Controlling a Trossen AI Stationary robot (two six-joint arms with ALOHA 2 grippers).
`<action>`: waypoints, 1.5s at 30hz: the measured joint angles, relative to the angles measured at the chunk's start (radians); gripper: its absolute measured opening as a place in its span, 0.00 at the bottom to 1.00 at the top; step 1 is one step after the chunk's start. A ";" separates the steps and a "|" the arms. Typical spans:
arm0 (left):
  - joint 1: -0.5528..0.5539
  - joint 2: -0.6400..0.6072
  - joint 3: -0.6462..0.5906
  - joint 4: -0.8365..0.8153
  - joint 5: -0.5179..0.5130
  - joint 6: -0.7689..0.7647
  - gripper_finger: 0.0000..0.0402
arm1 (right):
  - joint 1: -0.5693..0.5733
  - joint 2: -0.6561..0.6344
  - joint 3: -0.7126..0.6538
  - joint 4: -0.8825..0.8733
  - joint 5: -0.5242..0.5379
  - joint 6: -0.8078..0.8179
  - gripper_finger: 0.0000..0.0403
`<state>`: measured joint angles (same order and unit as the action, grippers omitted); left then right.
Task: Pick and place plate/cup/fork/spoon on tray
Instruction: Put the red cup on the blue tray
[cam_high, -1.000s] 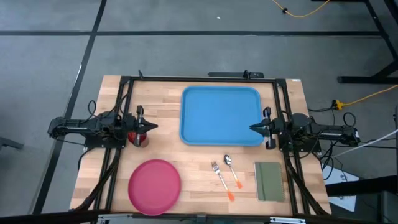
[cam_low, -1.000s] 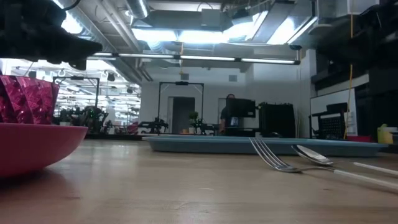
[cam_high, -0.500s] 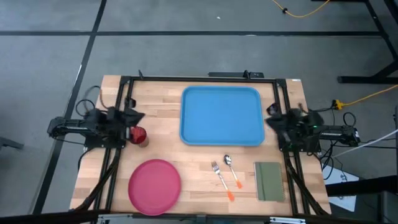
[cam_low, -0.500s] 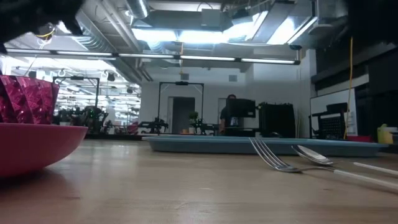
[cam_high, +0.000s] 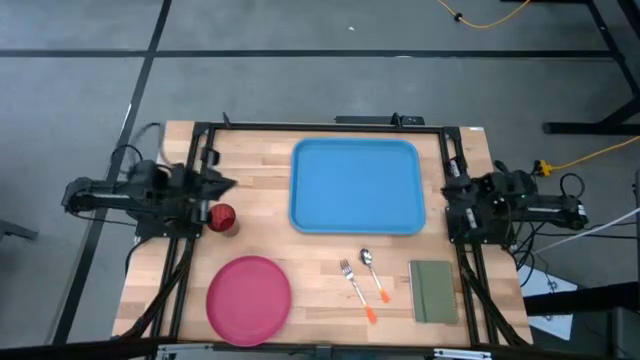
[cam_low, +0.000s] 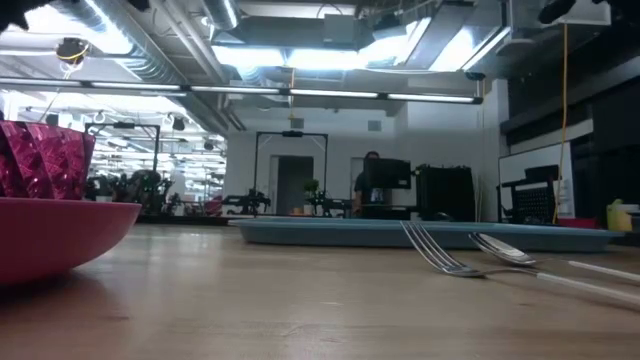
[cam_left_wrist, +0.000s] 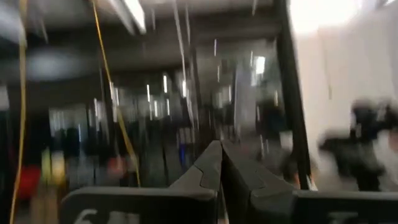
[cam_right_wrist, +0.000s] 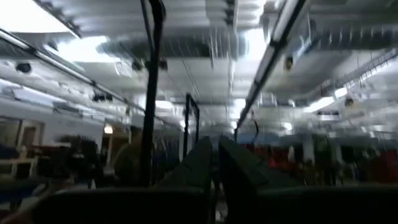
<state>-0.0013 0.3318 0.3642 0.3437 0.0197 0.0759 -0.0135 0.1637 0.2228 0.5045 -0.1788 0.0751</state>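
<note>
The blue tray (cam_high: 355, 185) lies at the table's far middle. The pink-red plate (cam_high: 248, 298) sits near the front left, and also shows in the low view (cam_low: 50, 235). The magenta cup (cam_high: 221, 218) stands upright behind the plate. The fork (cam_high: 352, 280) and the spoon (cam_high: 372, 268) lie side by side in front of the tray. My left gripper (cam_high: 228, 183) is shut and empty, raised just beyond the cup. My right gripper (cam_high: 450, 188) is shut and empty, raised off the tray's right edge. The left wrist view looks across the room, the right up at the ceiling.
An olive-green pad (cam_high: 432, 290) lies at the front right, right of the spoon. Dark frame rails (cam_high: 200, 160) run along the table's left and right sides and far edge. Bare wood shows between the plate and the fork.
My left gripper has drawn back from over the cup toward the table's left edge and has tipped upward. My right gripper has drawn back from the tray's right rim toward the table's right edge and has tipped upward. Plate, cup, fork and spoon have stayed put.
</note>
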 joint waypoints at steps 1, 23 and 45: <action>0.000 0.030 0.039 -0.069 -0.012 -0.018 0.00 | 0.000 0.019 0.014 -0.035 0.003 0.007 0.09; -0.008 0.370 0.600 -0.908 -0.004 -0.052 0.00 | 0.000 0.177 0.065 -0.136 0.002 0.034 0.09; -0.008 0.408 0.598 -1.562 -0.134 -0.650 0.19 | 0.000 0.276 0.066 -0.211 0.002 -0.008 0.09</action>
<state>-0.0093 0.7394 0.9627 -1.2184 -0.1139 -0.5740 -0.0139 0.4392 0.2886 0.2936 -0.1764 0.0673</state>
